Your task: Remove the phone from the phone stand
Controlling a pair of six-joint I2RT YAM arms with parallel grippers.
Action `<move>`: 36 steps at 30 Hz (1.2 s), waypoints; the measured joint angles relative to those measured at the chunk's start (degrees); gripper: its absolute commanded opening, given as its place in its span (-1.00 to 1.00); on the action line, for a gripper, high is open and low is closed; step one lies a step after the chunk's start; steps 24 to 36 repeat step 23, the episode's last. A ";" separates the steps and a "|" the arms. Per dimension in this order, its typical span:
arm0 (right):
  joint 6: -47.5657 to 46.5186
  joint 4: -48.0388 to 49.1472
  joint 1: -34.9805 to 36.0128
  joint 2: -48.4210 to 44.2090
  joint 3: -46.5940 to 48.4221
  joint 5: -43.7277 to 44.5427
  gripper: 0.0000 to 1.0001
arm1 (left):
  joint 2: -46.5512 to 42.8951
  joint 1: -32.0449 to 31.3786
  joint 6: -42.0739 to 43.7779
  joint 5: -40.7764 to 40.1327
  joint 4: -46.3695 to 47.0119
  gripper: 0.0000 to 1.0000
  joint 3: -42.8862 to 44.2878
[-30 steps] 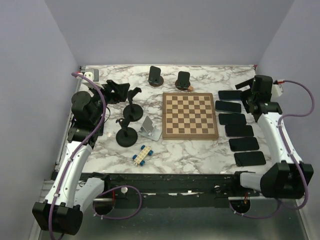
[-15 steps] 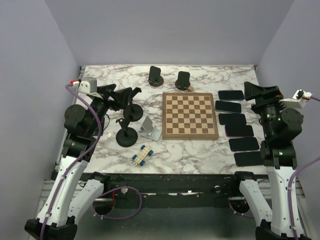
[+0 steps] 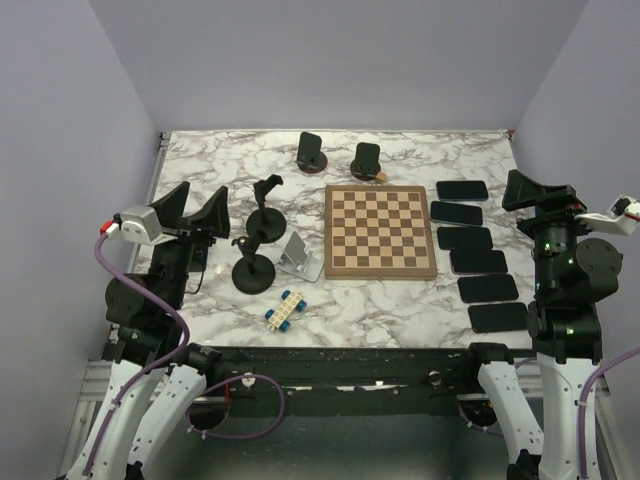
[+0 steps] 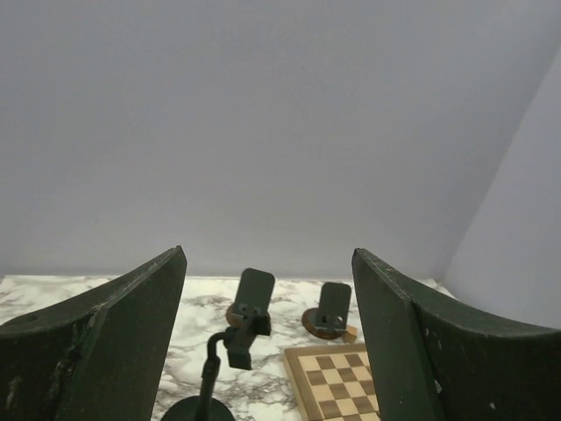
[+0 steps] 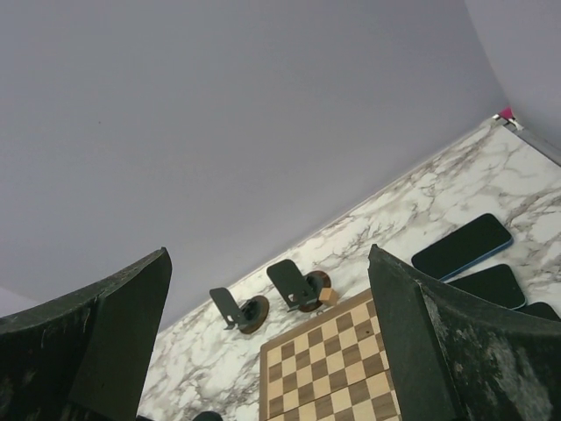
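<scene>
Looking over the worktop: marble-patterned, walled on three sides, with everything on it spread out and nothing being touched.
Arms: both are folded up at the near edge, well apart from every object.
Left gripper: raised over the left margin, jaws spread wide, nothing between them.
Right gripper: raised over the right margin, jaws fully spread, empty too.
Chessboard: lies flat in the middle, with no pieces on it.
Phones: six dark handsets lie flat in a staggered column just right of the chessboard, and none is propped up.
Black stalk stands: two on round feet left of the chessboard, cradles bare.
Wooden-footed stands: two at the far edge. Their dark tilted plates look like the stands' own backs rather than handsets, though they are small from here.
Silver folding stand: sits at the chessboard's near-left corner and holds nothing.
Toy brick: blue and white, near the front edge, no part of the job.
Step in hand: the left arm is still moving, the right nearly still. No stand appears to hold a phone, so the lifting-out looks finished or not set up.
Next move: if a far plate does prove to be a phone, an arm must reach across, close on its side edges, and lift up and clear without tipping the stand.
</scene>
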 measured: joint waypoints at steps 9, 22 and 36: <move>0.24 -0.11 0.00 -0.44 -0.46 0.33 1.00 | -3.98 -0.48 2.36 -8.76 2.05 0.69 -1.81; 1.49 1.07 0.00 -0.31 -1.53 0.11 1.00 | -3.91 -0.74 2.49 -9.97 2.12 0.69 -1.81; 1.49 1.07 0.00 -0.31 -1.53 0.11 1.00 | -3.91 -0.76 2.49 -9.97 2.12 0.69 -1.81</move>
